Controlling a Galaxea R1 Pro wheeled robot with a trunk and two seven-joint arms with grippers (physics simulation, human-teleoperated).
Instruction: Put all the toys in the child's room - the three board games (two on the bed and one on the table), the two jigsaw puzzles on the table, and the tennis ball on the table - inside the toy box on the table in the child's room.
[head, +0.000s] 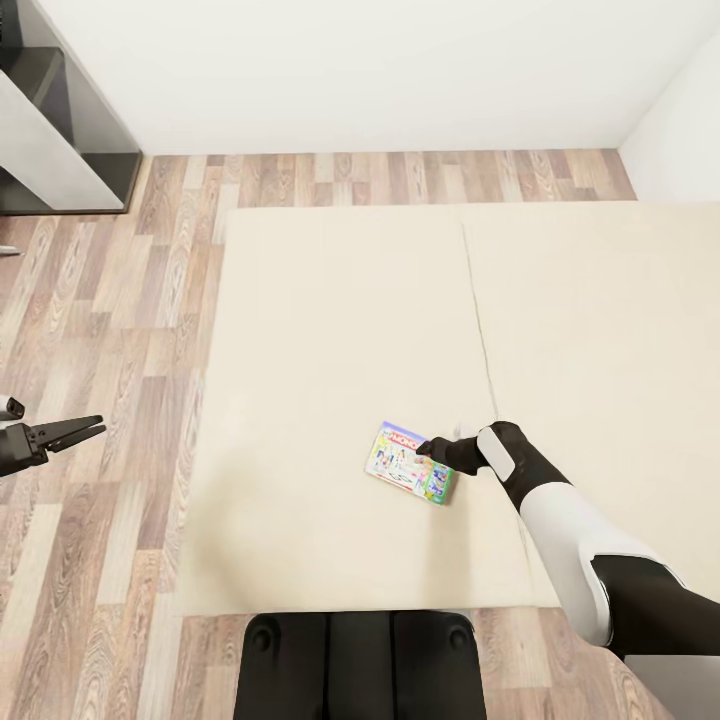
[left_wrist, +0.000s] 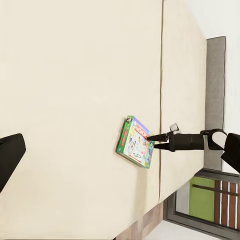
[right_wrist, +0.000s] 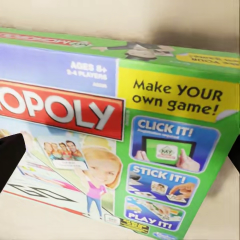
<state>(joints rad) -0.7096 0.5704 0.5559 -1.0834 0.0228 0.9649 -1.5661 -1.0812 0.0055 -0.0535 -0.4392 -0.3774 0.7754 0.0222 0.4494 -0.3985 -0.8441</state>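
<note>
The step in hand looks like picking up a board game from the bed, with nothing gripped yet. The right claw (head: 428, 447) has its tips at the near edge of the game (head: 410, 474), a green-edged Monopoly box lying flat on the bed (head: 330, 330). In the left wrist view the two fingers stand open at the box's edge with a clear gap between them, pinching nothing. Through the right wrist camera the lid (right_wrist: 120, 135) sits directly ahead, very close. The next move probably calls for getting one of the spread fingers under the edge, since the box lies flat on a soft mattress.

The right arm reaches low across the bed, forearm nearly level. The left claw (head: 88, 429) hangs well apart over the floor (head: 100, 300), fingers wide open, empty. Beyond, cabinets (head: 60, 130) stand by the wall.
</note>
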